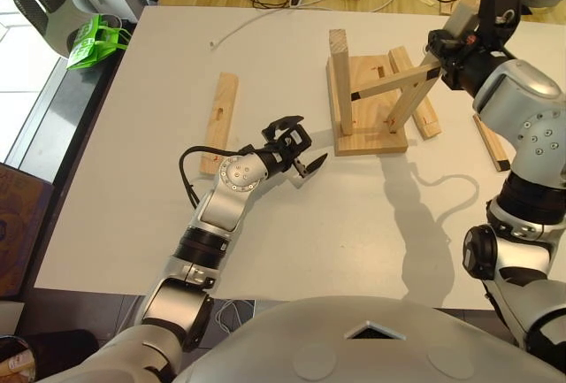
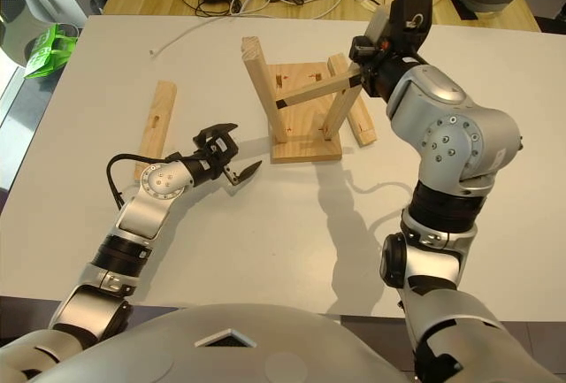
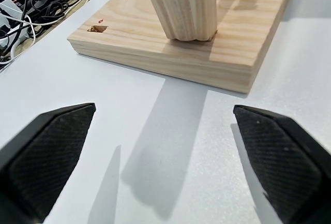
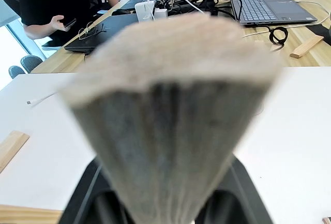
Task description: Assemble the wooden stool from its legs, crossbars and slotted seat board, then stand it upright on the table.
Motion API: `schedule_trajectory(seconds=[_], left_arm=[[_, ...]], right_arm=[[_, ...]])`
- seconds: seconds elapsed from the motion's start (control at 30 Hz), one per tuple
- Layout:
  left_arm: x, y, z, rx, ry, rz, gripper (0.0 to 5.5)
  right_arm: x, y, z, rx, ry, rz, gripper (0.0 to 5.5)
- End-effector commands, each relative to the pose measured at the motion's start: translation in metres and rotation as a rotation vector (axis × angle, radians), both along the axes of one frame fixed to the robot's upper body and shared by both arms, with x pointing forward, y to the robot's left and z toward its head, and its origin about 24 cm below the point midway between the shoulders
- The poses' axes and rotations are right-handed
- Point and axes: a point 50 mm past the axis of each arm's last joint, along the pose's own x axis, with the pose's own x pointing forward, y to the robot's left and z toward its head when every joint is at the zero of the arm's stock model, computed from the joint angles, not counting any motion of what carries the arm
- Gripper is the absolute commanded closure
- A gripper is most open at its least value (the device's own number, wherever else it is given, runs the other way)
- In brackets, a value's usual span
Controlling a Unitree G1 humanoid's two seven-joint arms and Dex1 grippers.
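Two legs stand in the slotted seat board [image 1: 373, 138], which lies flat at mid-surface [image 1: 354, 224]: the upright leg [image 1: 341, 82] at its left edge and the tilted leg [image 1: 412, 100] leaning at its right. One crossbar [image 1: 389, 84] spans them. Its long axis runs from a dark mark on the upright leg out toward the robot's right, where the right end effector [image 1: 439, 59] is clenched on the tilted leg's top end; the right wrist view looks at that leg's end grain. The left end effector [image 1: 311, 147] is released, jaws wide apart, low over the surface just beside the board's near left corner, with the board and upright leg directly ahead of it. Judgement: the seating push would run along the crossbar's axis toward the upright leg, and the left arm is the nearer one for bracing that leg. Materials: pale planed softwood with straight grain, square edges and rectangular slots; the left pads [image 3: 49, 154] are black and cross-hatched. Loose stock: a slotted leg [image 1: 219, 122] well to the left, a flat piece [image 1: 427, 119] touching the board's right edge, and a dark-tipped bar [image 1: 489, 142] near the right arm.
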Motion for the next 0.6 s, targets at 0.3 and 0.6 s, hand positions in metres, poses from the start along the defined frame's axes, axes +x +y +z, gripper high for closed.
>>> schedule_trajectory(seconds=[0.3,0.6], left_arm=[[0.01,0.003,0.014,0.005,-0.068,0.007,0.56],[0.023,0.004,0.042,-0.094,-0.136,0.024,0.56]], right_arm=[[-0.008,-0.015,-0.054,-0.082,0.11,0.0,4.5],[-0.005,-0.017,-0.043,0.146,0.197,0.191,4.51]])
